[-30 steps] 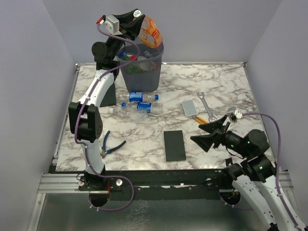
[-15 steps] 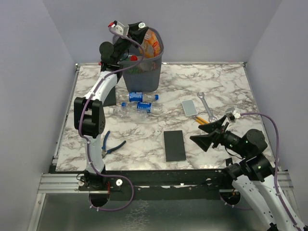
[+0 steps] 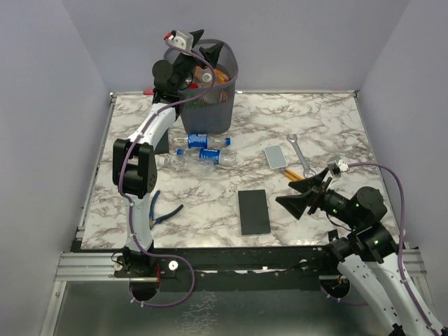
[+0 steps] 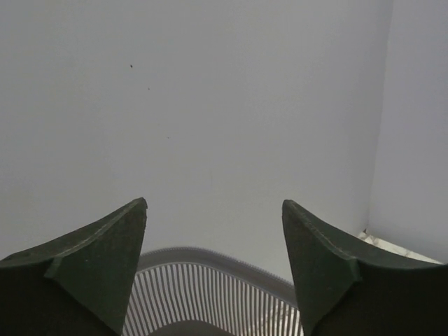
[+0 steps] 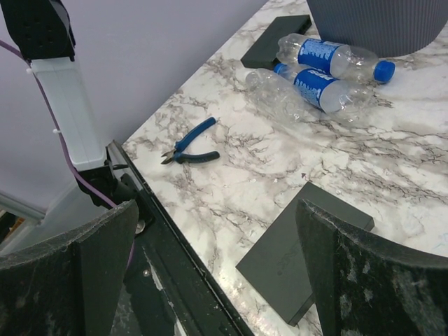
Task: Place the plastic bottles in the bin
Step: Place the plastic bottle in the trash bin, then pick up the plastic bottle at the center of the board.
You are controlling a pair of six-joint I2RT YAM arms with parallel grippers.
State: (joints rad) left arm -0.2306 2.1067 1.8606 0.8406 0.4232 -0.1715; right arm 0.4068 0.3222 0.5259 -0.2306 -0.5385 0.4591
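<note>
The bin (image 3: pixel 225 98), a dark mesh wastebasket, stands at the back of the table. An orange bottle (image 3: pixel 219 75) and other bottles lie inside it. My left gripper (image 3: pixel 208 52) hangs open just over the bin's rim (image 4: pixel 210 257), and nothing sits between its fingers (image 4: pixel 105 259). Three plastic bottles lie on the table in front of the bin: two with blue labels (image 3: pixel 201 141) (image 3: pixel 212 155) and a crumpled clear one (image 3: pixel 176 162). The right wrist view shows them too (image 5: pixel 329 56) (image 5: pixel 316 84) (image 5: pixel 274 96). My right gripper (image 3: pixel 306 197) is open and empty, low at the near right.
A black slab (image 3: pixel 253 211) lies near the front middle and another (image 3: pixel 160 137) lies by the left arm. Blue-handled pliers (image 3: pixel 166 211) lie at the front left. A wrench (image 3: pixel 299 150) and a grey slab (image 3: pixel 276 157) rest at the right. The tabletop is under my right gripper.
The left gripper came down over the bin and opened. The orange bottle it held now lies in the bin. The right arm has stayed put.
</note>
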